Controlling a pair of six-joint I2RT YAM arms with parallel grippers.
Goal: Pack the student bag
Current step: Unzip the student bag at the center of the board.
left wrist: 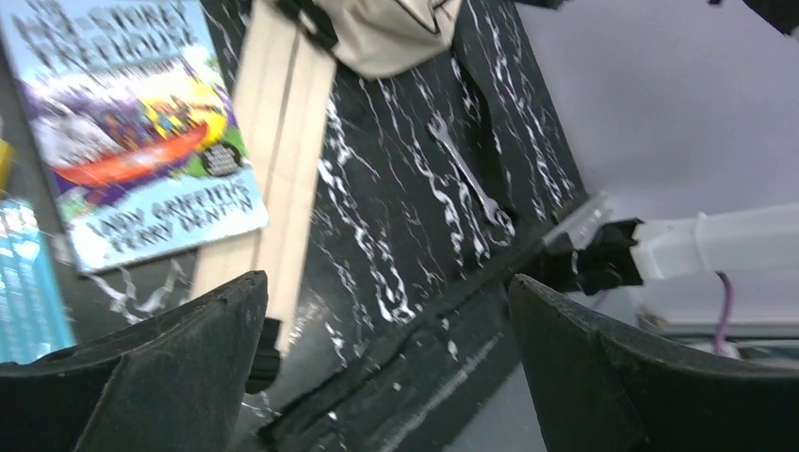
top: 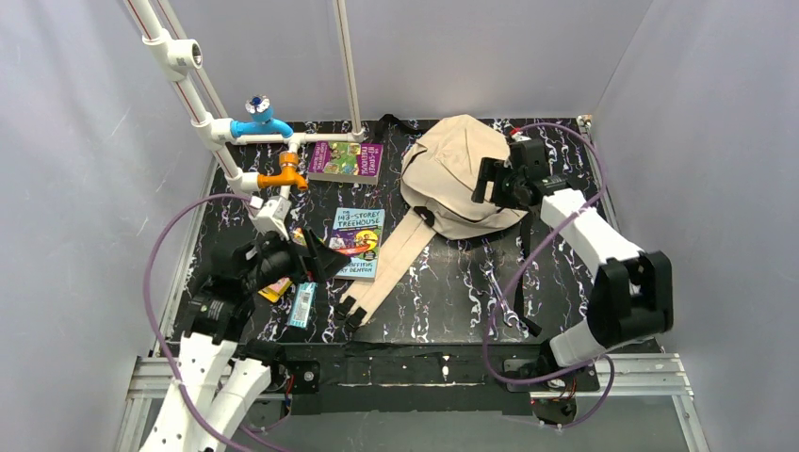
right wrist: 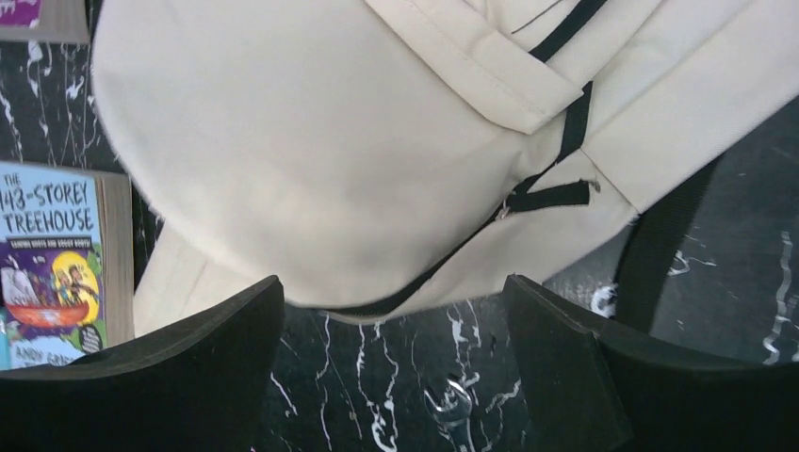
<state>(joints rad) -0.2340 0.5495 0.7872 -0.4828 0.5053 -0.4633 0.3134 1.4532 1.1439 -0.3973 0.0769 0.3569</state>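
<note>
Left gripper (left wrist: 384,282) hangs wide open, holding nothing, near a blue book (top: 356,240) and the bag's long straps (top: 391,264). Farther back, the right gripper (right wrist: 391,282), also wide open and empty, hovers over the student bag (top: 452,165), which looks zipped shut at the back of the table (top: 443,292).

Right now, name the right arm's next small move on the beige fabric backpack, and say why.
Probably lower the open right gripper onto the black zipper pull tab and close on it. The beige fabric backpack looks zipped shut beneath the jaws, while the blue Treehouse paperback lies outside on the black marbled table.
</note>
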